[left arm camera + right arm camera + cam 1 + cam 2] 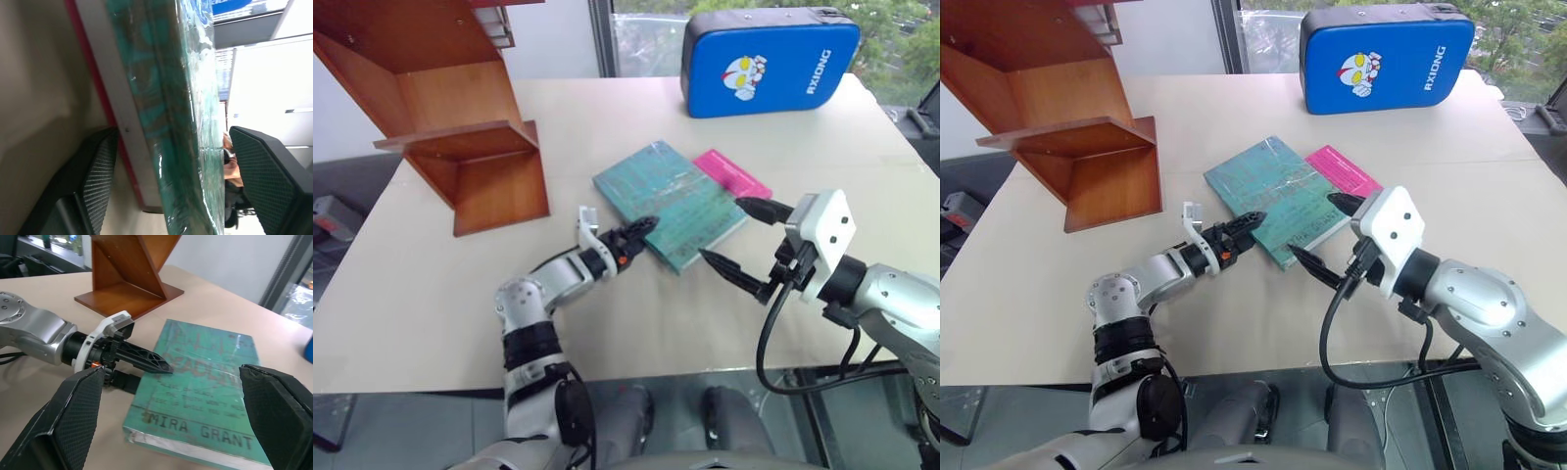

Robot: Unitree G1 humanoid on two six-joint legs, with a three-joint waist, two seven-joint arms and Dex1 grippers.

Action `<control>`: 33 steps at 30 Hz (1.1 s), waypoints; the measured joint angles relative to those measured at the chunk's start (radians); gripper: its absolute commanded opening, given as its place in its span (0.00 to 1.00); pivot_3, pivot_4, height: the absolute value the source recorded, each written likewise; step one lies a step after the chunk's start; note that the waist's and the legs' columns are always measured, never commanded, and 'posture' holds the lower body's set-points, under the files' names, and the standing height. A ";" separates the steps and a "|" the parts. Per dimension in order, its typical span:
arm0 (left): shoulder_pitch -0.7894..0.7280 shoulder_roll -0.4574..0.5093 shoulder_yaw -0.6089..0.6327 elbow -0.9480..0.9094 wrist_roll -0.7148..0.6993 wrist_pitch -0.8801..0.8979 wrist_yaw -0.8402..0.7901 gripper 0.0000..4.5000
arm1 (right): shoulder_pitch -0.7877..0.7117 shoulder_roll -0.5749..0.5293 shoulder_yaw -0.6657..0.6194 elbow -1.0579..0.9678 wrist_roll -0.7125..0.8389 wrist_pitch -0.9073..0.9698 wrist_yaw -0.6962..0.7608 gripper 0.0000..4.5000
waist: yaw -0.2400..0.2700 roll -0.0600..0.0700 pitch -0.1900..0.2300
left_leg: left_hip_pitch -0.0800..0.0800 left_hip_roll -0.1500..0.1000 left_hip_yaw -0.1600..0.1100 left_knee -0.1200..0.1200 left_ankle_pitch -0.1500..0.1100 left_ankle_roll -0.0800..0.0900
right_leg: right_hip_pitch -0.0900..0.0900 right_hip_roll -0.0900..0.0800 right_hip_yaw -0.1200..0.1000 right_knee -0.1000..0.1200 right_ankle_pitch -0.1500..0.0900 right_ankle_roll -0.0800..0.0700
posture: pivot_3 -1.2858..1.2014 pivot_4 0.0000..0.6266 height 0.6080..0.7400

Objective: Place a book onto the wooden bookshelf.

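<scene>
**Both grippers at the teal book on the tabletop**

Nearest my head camera is the right gripper [736,235], its two black fingers spread wide, hanging well above the near right corner of the book [672,203] without touching it. From the right wrist camera I see the book's cover between those open fingers, with printed lettering along its near edge.

The left gripper [636,235] reaches in from the left at the book's near left edge. Its fingers are parted, one above the cover and one below at the edge; in the left wrist view the book's edge runs between the two pads with a gap on each side, so I do not read it as a firm pinch.

The book lies flat on the pale tabletop [431,294], near the middle, turned at an angle. A smaller pink book [732,175] lies partly under its far right side, sticking out beyond it.

The wooden bookshelf [460,117] stands on the far left of the tabletop, well apart from the book, with its slanted panels and an open compartment facing me. A blue padded case [770,64] stands at the far edge of the tabletop, beyond both books.
</scene>
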 measured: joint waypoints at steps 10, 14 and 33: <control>0.061 0.034 -0.065 -0.032 -0.044 -0.015 -0.145 0.85 | 0.001 -0.028 -0.027 -0.038 0.050 0.048 -0.047 1.00 | -0.002 0.000 0.000 | 0.000 0.000 0.000 0.000 0.000 0.001 | 0.000 0.000 0.000 0.000 0.000 0.000 | 0.52 0.24 0.97; 0.111 0.071 -0.082 -0.093 -0.089 0.025 -0.177 0.85 | 0.000 -0.032 -0.027 -0.038 0.059 0.054 -0.056 1.00 | -0.002 0.000 0.000 | 0.000 0.000 0.000 0.000 0.000 0.001 | 0.000 0.000 0.000 0.000 0.000 0.000 | 0.52 0.24 0.97; 0.091 0.061 -0.133 -0.023 -0.100 -0.037 -0.147 0.48 | -0.007 -0.035 0.001 -0.038 0.061 0.054 -0.074 1.00 | 0.001 0.000 0.000 | -0.001 0.000 0.000 0.000 -0.001 0.001 | 0.000 -0.001 0.000 -0.001 0.000 0.000 | 0.52 0.24 0.97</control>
